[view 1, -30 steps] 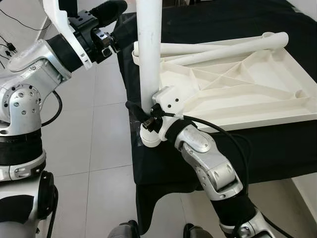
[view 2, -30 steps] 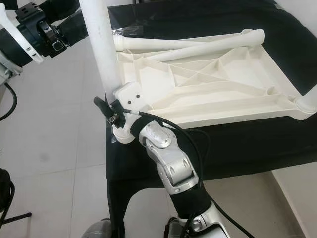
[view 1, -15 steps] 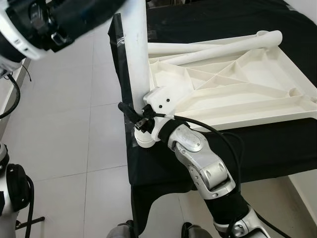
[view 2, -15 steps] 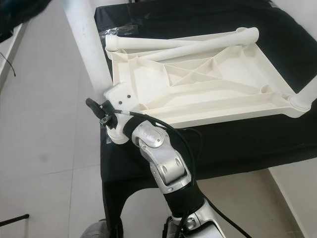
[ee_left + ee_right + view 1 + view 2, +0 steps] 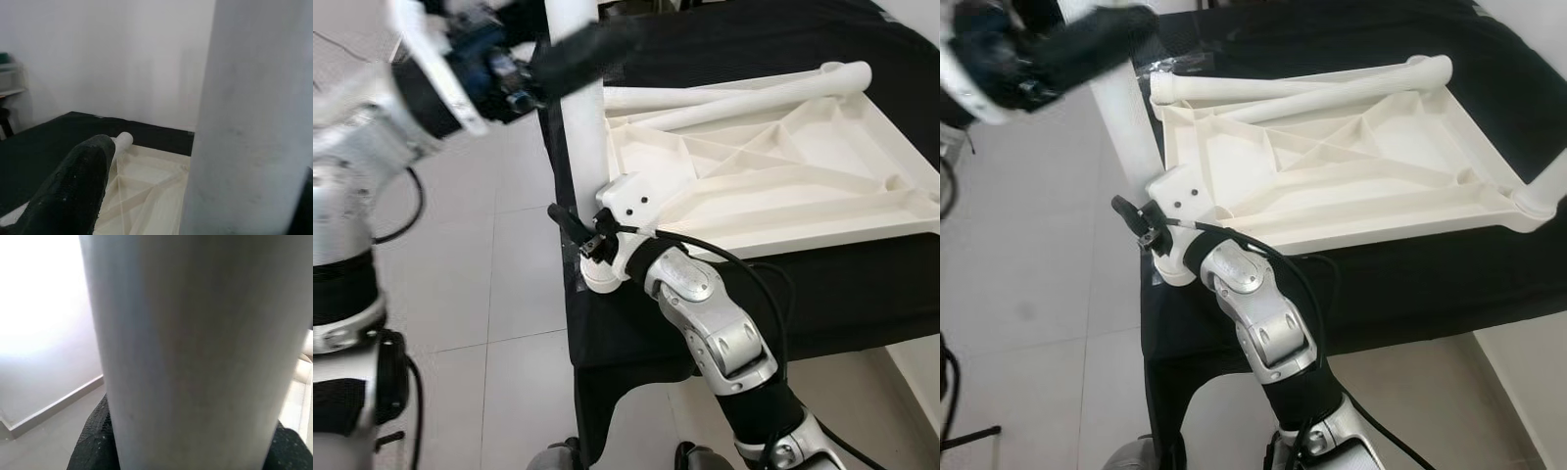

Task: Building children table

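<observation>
Mid-build: the right gripper (image 5: 579, 235) clamps one upright white plastic leg (image 5: 579, 137) at the corner of the upturned white plastic tabletop (image 5: 783, 186); two loose white legs (image 5: 744, 90) still lie unfitted.

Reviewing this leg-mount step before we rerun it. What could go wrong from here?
1. The upright leg leans a little and stands at the tabletop's corner near the black cloth's edge; a sideways push could drag the top off.
2. The left gripper is blurred mid-motion up high, so it may knock the leg.
3. The right gripper grips low, giving little leverage against tipping.
</observation>
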### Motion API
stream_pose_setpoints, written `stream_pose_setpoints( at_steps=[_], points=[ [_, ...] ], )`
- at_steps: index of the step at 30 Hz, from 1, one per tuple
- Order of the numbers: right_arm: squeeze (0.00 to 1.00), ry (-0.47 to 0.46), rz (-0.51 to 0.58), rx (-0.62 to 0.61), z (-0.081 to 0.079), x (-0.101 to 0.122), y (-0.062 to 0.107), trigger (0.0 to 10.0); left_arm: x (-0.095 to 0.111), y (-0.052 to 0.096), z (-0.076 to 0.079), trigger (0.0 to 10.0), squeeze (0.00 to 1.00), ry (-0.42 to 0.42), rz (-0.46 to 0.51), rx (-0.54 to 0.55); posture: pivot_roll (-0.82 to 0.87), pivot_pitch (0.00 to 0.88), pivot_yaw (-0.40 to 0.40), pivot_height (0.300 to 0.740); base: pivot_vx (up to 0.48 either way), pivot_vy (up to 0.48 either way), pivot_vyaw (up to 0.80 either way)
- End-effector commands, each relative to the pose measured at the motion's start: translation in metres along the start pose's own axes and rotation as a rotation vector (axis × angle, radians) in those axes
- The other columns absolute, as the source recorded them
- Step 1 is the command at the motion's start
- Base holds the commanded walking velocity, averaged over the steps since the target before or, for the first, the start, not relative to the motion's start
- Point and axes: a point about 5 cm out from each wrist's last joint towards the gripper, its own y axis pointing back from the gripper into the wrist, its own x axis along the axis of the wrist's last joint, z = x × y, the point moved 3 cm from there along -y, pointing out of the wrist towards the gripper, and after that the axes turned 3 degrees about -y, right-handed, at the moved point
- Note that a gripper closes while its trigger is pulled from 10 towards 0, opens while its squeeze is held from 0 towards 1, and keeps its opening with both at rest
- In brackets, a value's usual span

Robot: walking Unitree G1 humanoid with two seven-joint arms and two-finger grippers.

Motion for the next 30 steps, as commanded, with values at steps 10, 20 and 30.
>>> stream_pose_setpoints(
  at_steps=[10, 20, 30],
  points=[
    [0.0, -0.066, -0.187, 0.0, -0.002, -0.046, 0.004, 10.0, -0.03, -0.017, 0.007, 0.0, 0.0, 0.084, -0.087, -0.045, 0.02, 0.218, 0.077, 0.74, 0.0, 0.0, 0.0],
    [0.0, -0.053, -0.184, 0.0, 0.001, -0.045, 0.002, 10.0, -0.028, -0.015, 0.006, 0.0, 0.0, 0.053, -0.098, -0.021, 0.03, 0.214, 0.077, 0.74, 0.0, 0.0, 0.0],
    [1.0, -0.001, -0.194, 0.004, 0.026, -0.044, -0.002, 10.0, -0.026, -0.015, 0.002, 0.0, 0.0, 0.036, -0.098, -0.023, 0.03, 0.217, 0.079, 0.74, 0.0, 0.0, 0.0]
  ],
)
